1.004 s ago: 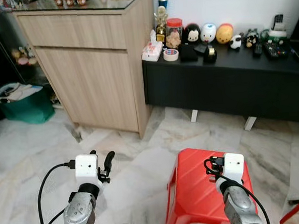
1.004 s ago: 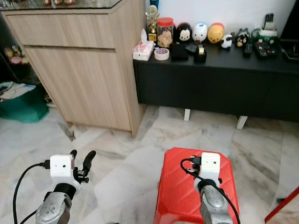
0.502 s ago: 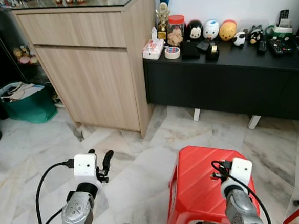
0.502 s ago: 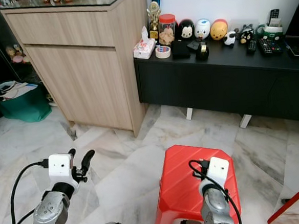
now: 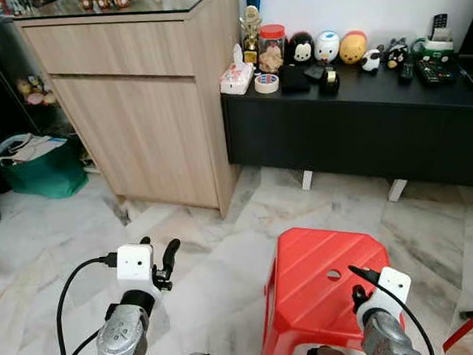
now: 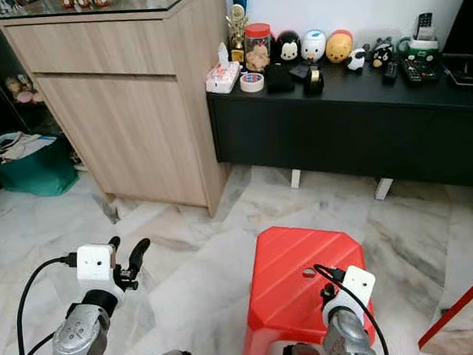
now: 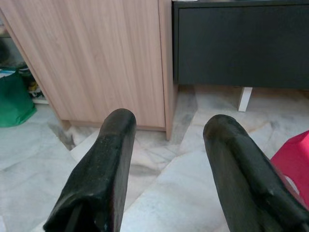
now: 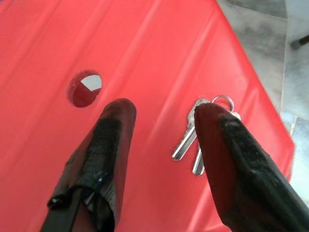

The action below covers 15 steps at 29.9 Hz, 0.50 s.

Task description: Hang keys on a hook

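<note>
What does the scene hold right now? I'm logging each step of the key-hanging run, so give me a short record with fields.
keys: a small bunch on a ring, lying flat on the red stool, partly behind one finger
right hand: open, over the stool top, keys not gripped
left hand: open, holding nothing, above the marble floor
stool: has a round hole in its top
ahead: wooden cabinet, black low sideboard with figurines
hook: cannot tell where it is

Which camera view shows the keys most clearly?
The right wrist view: the keys lie on the red stool, partly behind one finger of the open right gripper. In both eye views the right arm covers that spot.
</note>
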{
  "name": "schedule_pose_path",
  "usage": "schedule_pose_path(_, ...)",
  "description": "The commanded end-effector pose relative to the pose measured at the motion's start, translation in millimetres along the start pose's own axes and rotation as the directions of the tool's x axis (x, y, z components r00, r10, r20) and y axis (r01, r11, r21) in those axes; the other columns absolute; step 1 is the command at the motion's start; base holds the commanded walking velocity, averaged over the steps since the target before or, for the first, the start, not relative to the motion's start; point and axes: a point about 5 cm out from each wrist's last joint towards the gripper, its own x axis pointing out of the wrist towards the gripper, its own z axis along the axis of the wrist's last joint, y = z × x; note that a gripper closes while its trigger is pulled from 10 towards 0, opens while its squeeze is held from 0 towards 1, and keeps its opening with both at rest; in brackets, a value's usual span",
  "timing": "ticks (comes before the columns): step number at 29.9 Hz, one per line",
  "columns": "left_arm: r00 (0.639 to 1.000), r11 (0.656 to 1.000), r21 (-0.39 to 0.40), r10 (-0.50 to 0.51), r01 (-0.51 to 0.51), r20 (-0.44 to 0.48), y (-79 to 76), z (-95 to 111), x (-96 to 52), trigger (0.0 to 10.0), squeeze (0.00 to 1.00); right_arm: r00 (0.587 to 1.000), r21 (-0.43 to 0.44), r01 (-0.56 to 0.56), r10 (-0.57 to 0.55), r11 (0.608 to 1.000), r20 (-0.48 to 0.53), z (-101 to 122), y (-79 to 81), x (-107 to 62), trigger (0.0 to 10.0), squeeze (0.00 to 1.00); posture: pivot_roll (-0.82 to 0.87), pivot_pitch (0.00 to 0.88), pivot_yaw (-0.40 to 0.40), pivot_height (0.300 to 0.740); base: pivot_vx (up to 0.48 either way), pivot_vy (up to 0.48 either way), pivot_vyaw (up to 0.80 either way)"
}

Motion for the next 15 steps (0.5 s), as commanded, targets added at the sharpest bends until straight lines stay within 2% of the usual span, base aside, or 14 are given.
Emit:
schedule_pose_path(1,1.000,1.000,0.014,0.005,-0.004,-0.017,4.3,-2,-0.7,10.0,0.00,1.000,0.017,0.018,-0.018,1.000,-0.023,-1,1.3,0.3,10.0,1.00,0.08,0.052,0.019,0.630,0.000,0.000,0.00)
schedule_pose_path(5,1.000,1.000,0.016,0.004,-0.003,-0.019,4.2,-3,-0.8,10.0,0.00,1.000,0.010,0.011,-0.011,1.000,-0.022,1,4.1,1.0,10.0,1.00,0.09,0.068,0.020,0.630,0.000,0.000,0.00)
schedule_pose_path(6,1.000,1.000,0.016,0.003,-0.003,-0.020,4.0,-3,-0.8,10.0,0.00,1.000,0.005,0.006,-0.005,1.000,-0.025,1,5.1,1.1,10.0,0.90,0.09,0.074,0.020,0.630,0.000,0.000,0.00)
schedule_pose_path(7,1.000,1.000,0.016,0.004,-0.004,-0.020,4.1,-3,-0.4,10.0,0.00,1.000,-0.002,0.001,-0.001,1.000,-0.027,1,6.0,1.1,10.0,0.00,0.09,0.075,0.020,0.630,0.000,0.000,0.00)
schedule_pose_path(9,1.000,1.000,0.016,0.007,-0.006,-0.020,4.4,-2,0.1,10.0,0.00,1.000,-0.012,0.012,-0.013,1.000,-0.022,2,5.5,1.3,10.0,0.00,0.09,0.086,0.020,0.630,0.000,0.000,0.00)
schedule_pose_path(13,1.000,1.000,0.014,0.009,-0.009,-0.017,4.6,-1,1.6,10.0,0.00,0.998,0.060,0.057,-0.059,0.997,0.034,13,-1.1,2.8,10.0,0.00,0.09,0.108,0.022,0.630,0.000,0.000,0.00)
schedule_pose_path(15,1.000,1.000,0.013,0.008,-0.008,-0.018,4.2,-1,1.8,10.0,0.00,0.997,0.061,0.065,-0.068,0.996,0.041,14,-2.8,3.0,10.0,0.00,0.09,0.111,0.022,0.630,0.000,0.000,0.00)
